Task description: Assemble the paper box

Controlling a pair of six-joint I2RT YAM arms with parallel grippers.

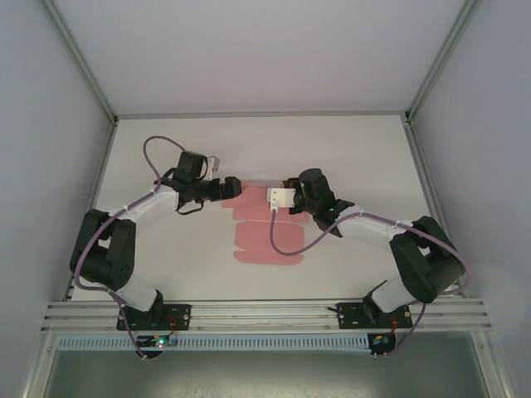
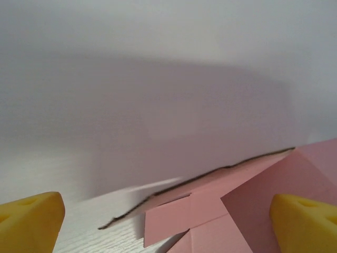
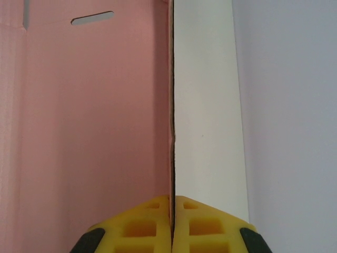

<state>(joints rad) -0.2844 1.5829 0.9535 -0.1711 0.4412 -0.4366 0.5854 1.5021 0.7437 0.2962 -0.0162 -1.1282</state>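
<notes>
The paper box (image 1: 267, 239) is a flat pink die-cut sheet in the middle of the table. One flap at its far end stands up. My right gripper (image 1: 275, 197) is shut on this flap's thin edge. In the right wrist view its yellow fingertips (image 3: 172, 211) pinch the card, pink face (image 3: 95, 132) on the left and the white table (image 3: 205, 132) on the right. My left gripper (image 1: 231, 189) is open at the sheet's far left corner. Its yellow fingers (image 2: 31, 219) stand wide apart either side of the pink tabs (image 2: 237, 203), touching nothing.
The white table (image 1: 166, 274) is walled by grey panels at the left, right and back. An aluminium rail (image 1: 265, 313) runs along the near edge by the arm bases. The right arm's purple cable (image 1: 278, 240) loops over the sheet.
</notes>
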